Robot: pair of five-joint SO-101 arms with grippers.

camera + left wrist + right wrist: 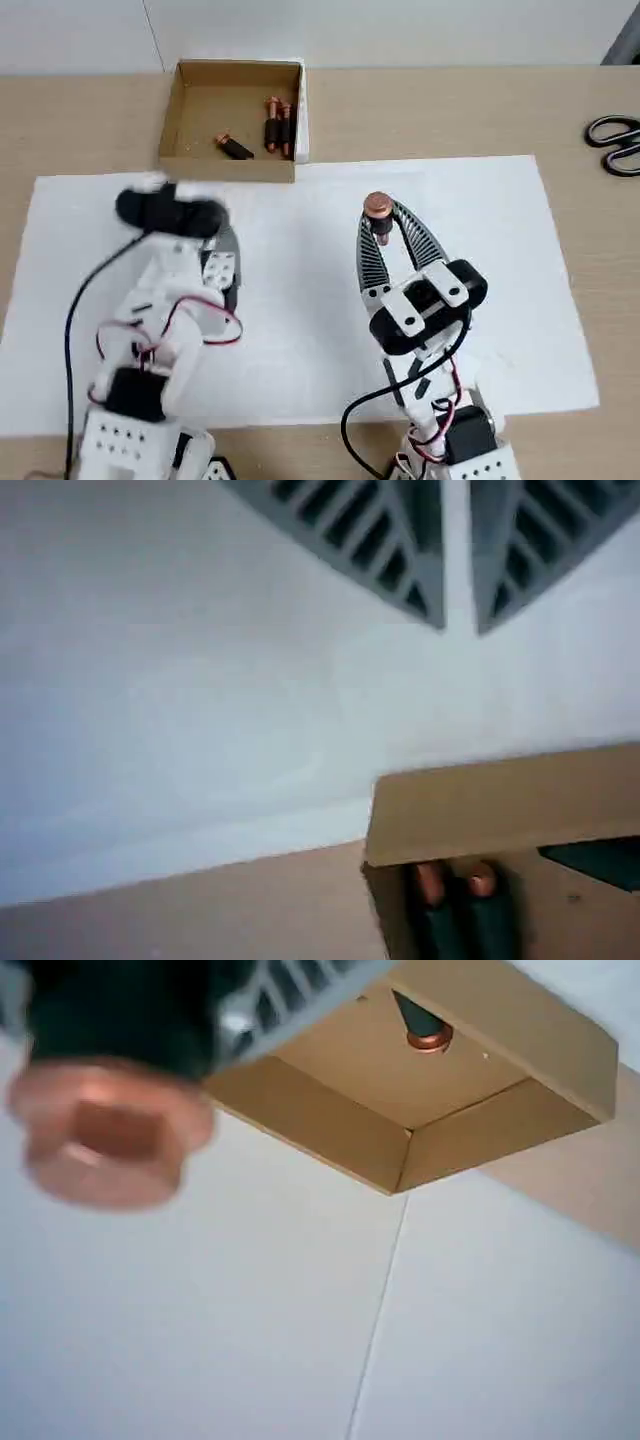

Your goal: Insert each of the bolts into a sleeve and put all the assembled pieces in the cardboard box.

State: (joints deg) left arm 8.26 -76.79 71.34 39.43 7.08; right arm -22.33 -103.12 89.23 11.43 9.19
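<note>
The cardboard box (180, 110) stands at the back, left of centre, with three assembled bolt-and-sleeve pieces (276, 124) lying in it. My right gripper (381, 214) is over the white paper, right of the box, shut on a copper bolt in a black sleeve (378, 212). In the right wrist view that bolt's head (110, 1132) is close up, with the box (310, 1120) beyond. My left gripper (222, 262) hangs low over the paper just in front of the box, slightly open and empty. Its fingertips (432, 605) point at the box corner (500, 800).
A white paper sheet (300, 330) covers most of the wooden table (450, 110). Black scissors (615, 140) lie at the far right edge. Both arm bases stand at the table's front edge.
</note>
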